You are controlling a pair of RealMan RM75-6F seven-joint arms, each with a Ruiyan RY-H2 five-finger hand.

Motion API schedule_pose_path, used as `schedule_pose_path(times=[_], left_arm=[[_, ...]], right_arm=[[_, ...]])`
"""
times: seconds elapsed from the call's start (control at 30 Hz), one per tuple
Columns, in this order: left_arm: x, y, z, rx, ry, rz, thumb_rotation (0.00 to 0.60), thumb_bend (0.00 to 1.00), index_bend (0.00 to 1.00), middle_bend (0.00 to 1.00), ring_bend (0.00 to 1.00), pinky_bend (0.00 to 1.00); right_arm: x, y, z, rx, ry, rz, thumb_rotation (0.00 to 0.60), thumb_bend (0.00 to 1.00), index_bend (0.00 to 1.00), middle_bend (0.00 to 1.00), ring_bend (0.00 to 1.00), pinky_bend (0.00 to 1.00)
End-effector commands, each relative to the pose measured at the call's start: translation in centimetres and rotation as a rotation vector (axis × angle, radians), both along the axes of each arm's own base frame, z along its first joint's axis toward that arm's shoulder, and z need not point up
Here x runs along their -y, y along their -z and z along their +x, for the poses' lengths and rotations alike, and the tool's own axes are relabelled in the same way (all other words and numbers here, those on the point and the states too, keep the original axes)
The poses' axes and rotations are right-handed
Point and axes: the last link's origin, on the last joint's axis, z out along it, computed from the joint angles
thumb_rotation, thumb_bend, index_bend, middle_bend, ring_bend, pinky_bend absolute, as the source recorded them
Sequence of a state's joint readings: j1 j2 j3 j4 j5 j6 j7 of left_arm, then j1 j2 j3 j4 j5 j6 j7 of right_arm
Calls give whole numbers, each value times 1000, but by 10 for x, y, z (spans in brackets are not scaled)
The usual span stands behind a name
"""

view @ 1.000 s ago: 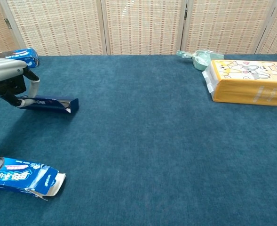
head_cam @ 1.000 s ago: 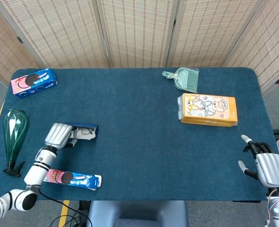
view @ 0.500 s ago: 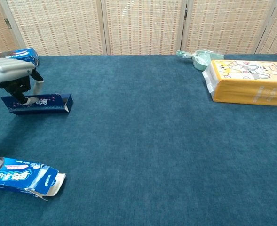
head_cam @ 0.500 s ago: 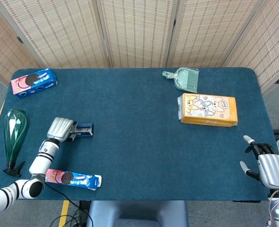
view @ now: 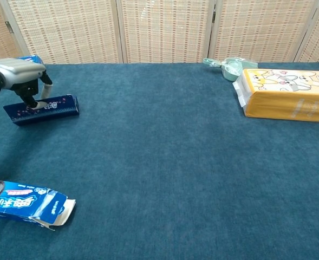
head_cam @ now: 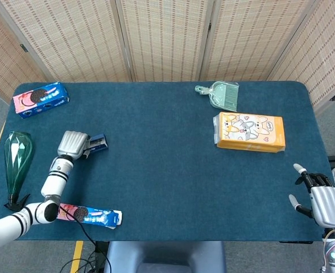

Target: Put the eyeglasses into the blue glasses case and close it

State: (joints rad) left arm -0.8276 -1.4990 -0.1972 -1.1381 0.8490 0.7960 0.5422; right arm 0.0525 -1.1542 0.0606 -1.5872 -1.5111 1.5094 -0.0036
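Left hand point(view: 26, 81) has pressed the blue glasses case point(view: 41, 109) closed, fingers resting on its lid.

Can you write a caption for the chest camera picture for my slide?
Robot's left hand presses on the closed blue glasses case on the blue table.

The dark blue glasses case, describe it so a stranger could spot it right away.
Look at the blue table's left side, where the left hand rests on the dark blue glasses case. It is long, closed and speckled with small pale marks, unlike the cookie boxes nearby.
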Motion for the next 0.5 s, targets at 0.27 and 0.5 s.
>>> schedule_pose_path(times=[0.27,0.5], left_arm=[[-25,-1,3,-43,-26,33,600,500,621,1000,963,1000],[-38,6,-2,-89,-54,46,600,499,554,1000,961,1000]], right_arm=[[-1,-1,0,-3,6,-2,600,301,119,440,324,231],[-1,0,-1,-3,9,1,600,301,119,440,324,231]])
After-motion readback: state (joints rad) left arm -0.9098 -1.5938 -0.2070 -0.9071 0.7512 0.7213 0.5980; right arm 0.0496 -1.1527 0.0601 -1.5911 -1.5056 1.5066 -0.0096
